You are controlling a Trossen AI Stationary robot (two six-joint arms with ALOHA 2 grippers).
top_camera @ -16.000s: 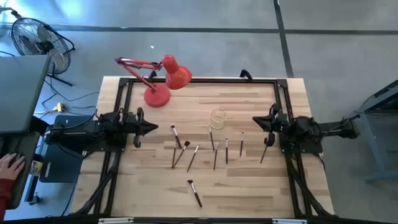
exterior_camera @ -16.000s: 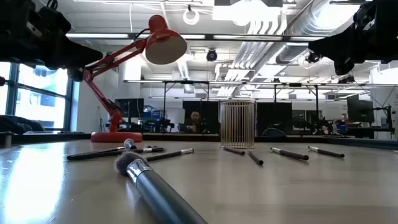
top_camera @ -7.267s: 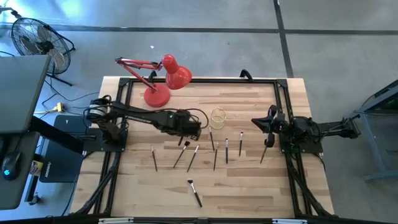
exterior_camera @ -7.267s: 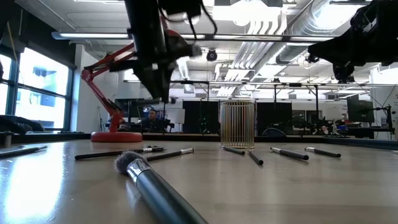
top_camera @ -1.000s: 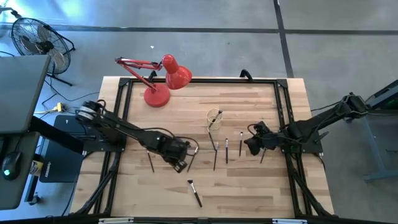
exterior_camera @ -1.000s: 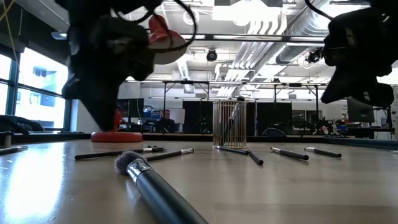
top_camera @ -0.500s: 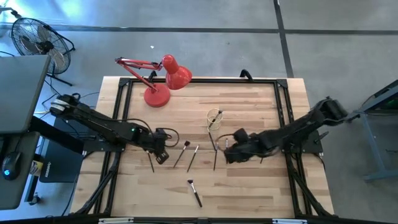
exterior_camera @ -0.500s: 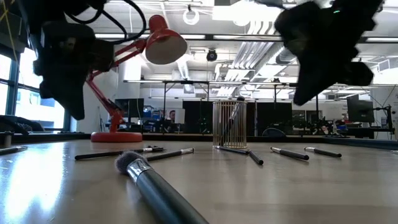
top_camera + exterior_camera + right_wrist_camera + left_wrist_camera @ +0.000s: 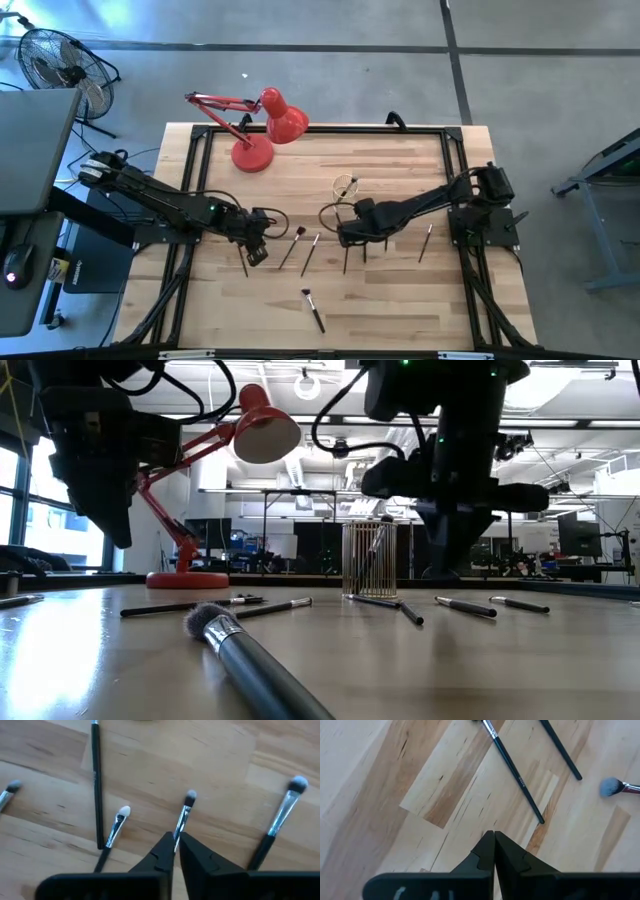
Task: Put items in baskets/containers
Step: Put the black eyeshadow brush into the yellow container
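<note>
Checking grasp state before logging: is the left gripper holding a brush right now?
No. In the left wrist view the left gripper is shut on nothing, the nearest brush lying loose on the table.

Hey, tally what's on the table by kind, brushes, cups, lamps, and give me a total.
Brushes lying on the table: 9 in sight from the high view; the right arm partly hides some
Brush in the wire cup: 1
Wire cup: 1
Red desk lamp: 1
Total: 12 visible
</note>
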